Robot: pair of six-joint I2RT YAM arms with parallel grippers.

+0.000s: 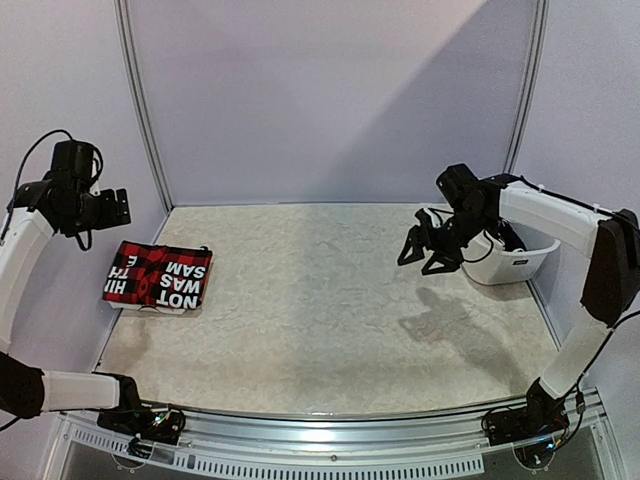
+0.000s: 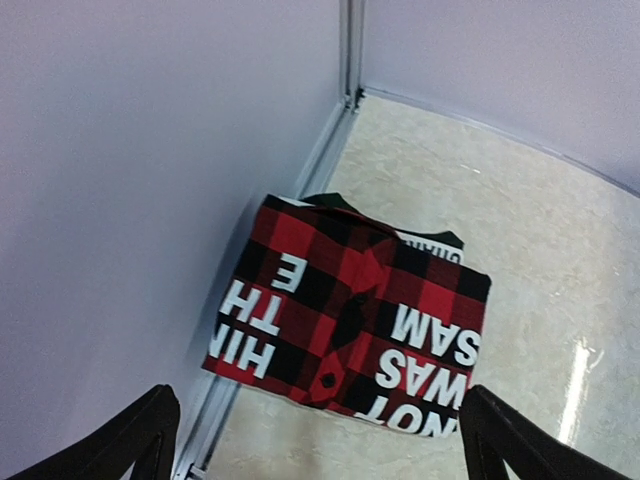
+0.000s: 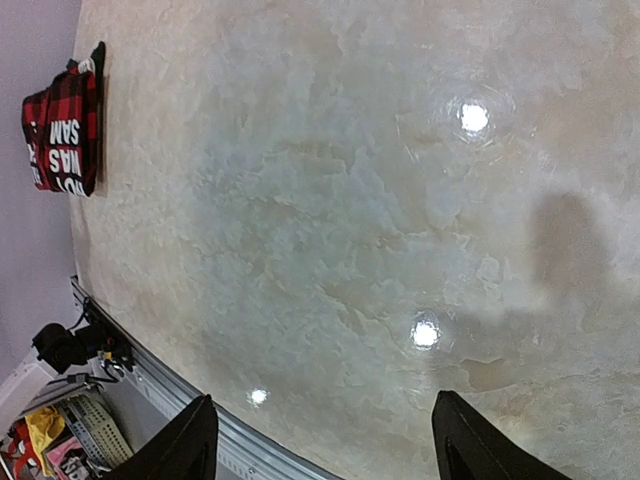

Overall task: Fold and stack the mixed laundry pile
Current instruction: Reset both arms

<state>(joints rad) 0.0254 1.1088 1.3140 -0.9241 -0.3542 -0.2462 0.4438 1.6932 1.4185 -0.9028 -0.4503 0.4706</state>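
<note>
One folded red-black plaid garment (image 1: 158, 277) lay at left edge near far-left corner | left gripper (image 2: 318, 400) hung above it, jaws released | right gripper (image 1: 425, 255) hung beside white tub (image 1: 515, 258), right edge, jaws released

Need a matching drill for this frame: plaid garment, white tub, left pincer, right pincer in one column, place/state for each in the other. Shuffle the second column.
Column 1
1. red-black plaid garment
2. white tub
3. left pincer
4. right pincer

Column 2
A. open, in the air beside the tub, on its table-centre side
B. folded flat at the left edge of the table
C. at the table's far right, by the wall
D. open, raised by the left wall, looking down on the plaid garment

Pairs: 1-B, 2-C, 3-D, 4-A
</note>
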